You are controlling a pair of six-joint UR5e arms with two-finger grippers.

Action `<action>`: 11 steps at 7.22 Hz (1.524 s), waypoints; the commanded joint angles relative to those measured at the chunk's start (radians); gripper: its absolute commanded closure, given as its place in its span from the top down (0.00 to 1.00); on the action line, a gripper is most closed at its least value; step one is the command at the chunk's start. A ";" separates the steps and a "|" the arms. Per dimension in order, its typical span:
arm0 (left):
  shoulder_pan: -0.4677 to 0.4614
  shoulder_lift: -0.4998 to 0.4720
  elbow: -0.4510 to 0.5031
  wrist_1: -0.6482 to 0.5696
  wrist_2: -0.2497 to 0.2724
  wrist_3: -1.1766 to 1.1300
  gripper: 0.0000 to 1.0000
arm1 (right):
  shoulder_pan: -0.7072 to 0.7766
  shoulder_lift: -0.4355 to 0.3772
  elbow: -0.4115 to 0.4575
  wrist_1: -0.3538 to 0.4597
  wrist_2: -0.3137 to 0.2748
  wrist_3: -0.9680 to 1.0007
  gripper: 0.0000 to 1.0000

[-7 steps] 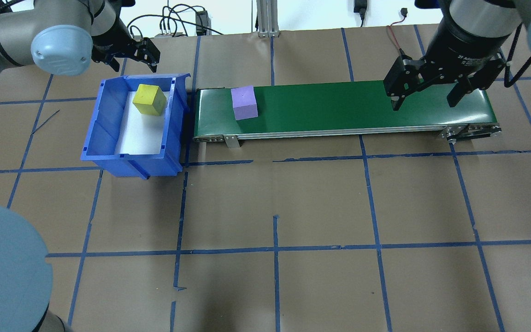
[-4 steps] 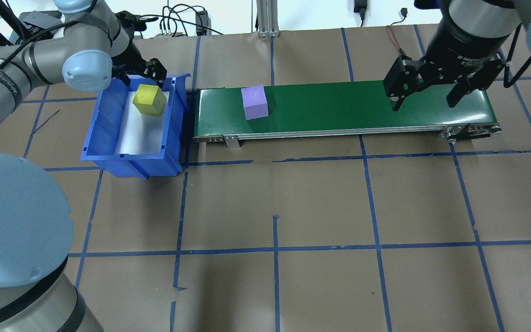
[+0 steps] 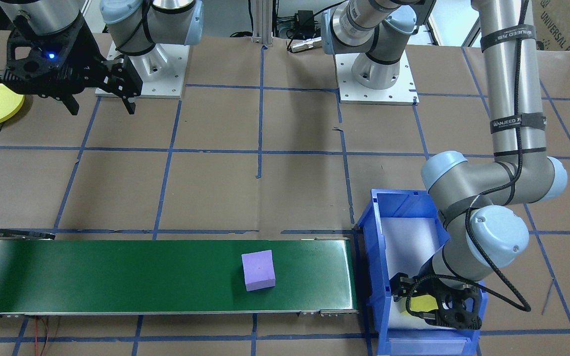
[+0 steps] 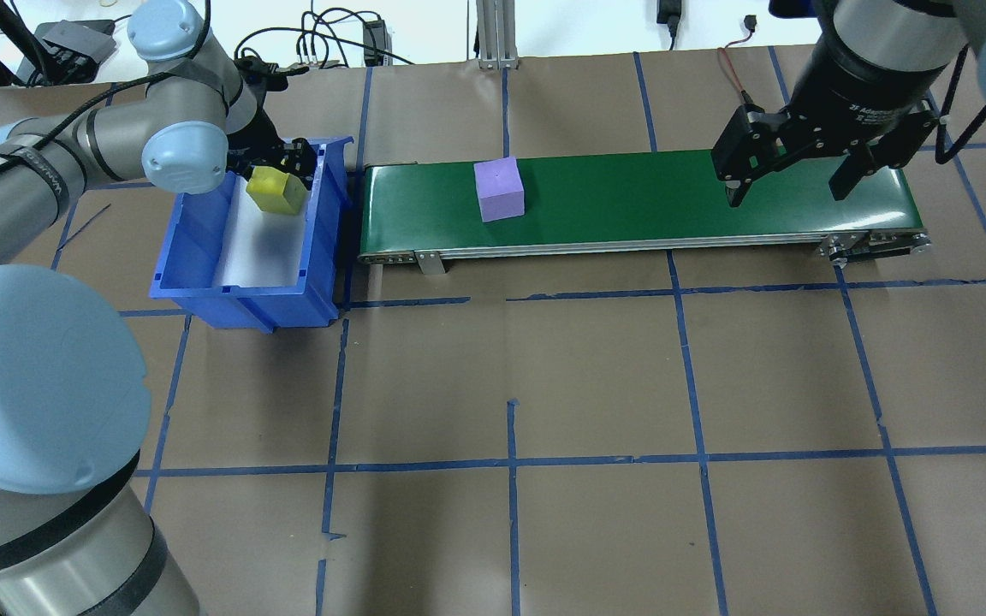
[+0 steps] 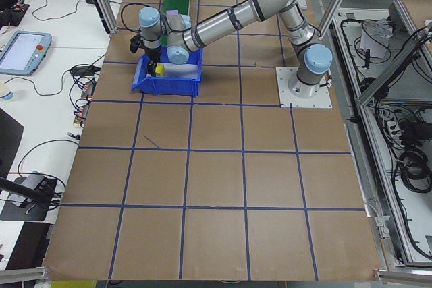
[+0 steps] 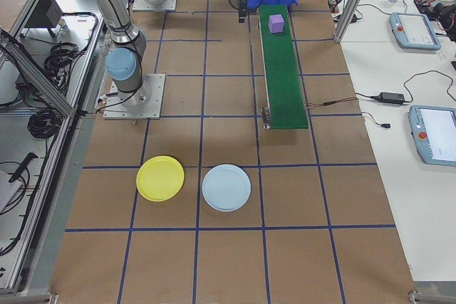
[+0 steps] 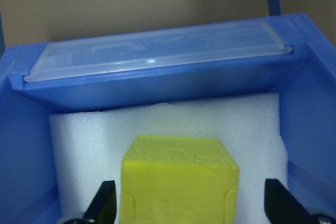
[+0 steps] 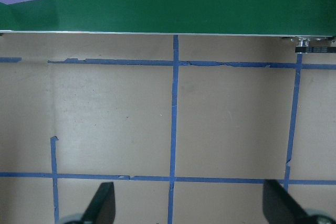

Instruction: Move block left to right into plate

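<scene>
A purple block [image 4: 499,190] rides on the green conveyor belt [image 4: 630,201], left of its middle. A yellow block [image 4: 277,190] sits on white foam at the far end of the blue bin [image 4: 202,257]. My left gripper [image 7: 191,205] is down in the bin and open, with one finger on each side of the yellow block [image 7: 178,177], not closed on it. My right gripper [image 4: 788,175] hangs open and empty above the table in front of the belt. A yellow plate [image 6: 160,178] and a light blue plate [image 6: 226,187] lie on the table beyond the belt's right end.
The bin stands right against the belt's left end. Cables and a metal post [image 4: 493,34] run along the table's far edge. Both arm bases [image 3: 376,74] are bolted to the table. Brown paper with a blue tape grid covers the table in front of the belt.
The purple block has travelled right along the belt. My left arm has swung in and lowered its open gripper into the bin around the yellow block. The right gripper has stayed put.
</scene>
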 commanded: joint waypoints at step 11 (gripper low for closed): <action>-0.167 0.224 -0.061 -0.003 -0.153 -0.190 0.29 | -0.006 0.000 0.000 0.000 -0.003 -0.012 1.00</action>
